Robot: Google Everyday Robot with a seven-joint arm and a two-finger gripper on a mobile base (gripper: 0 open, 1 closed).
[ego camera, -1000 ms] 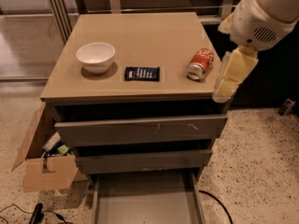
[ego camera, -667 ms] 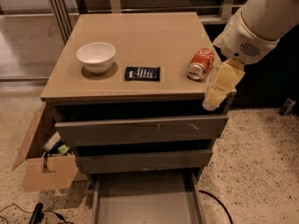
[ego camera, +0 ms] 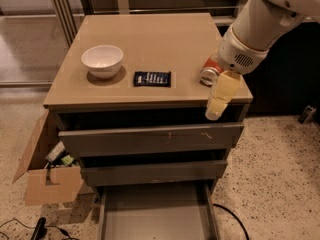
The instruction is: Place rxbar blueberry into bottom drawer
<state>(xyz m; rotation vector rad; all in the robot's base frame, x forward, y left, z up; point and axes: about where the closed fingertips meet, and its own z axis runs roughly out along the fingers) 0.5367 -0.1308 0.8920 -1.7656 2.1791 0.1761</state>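
Observation:
The rxbar blueberry [ego camera: 152,79], a dark flat wrapper with white lettering, lies flat on the tan cabinet top [ego camera: 150,34], right of a white bowl. The bottom drawer [ego camera: 156,216] is pulled out at the foot of the cabinet, its grey floor bare. My gripper [ego camera: 218,101] hangs off the white arm over the cabinet's front right corner, well right of the bar and not touching it. It partly hides the red soda can [ego camera: 208,70].
A white bowl [ego camera: 102,60] stands at the left of the top. The two upper drawers [ego camera: 150,139] are slightly ajar. An open cardboard box [ego camera: 47,169] sits on the floor at the left. Cables [ego camera: 40,229] lie at the bottom left.
My arm and gripper have moved left and toward the cabinet, now overlapping the soda can. The bar, bowl and drawers have not moved.

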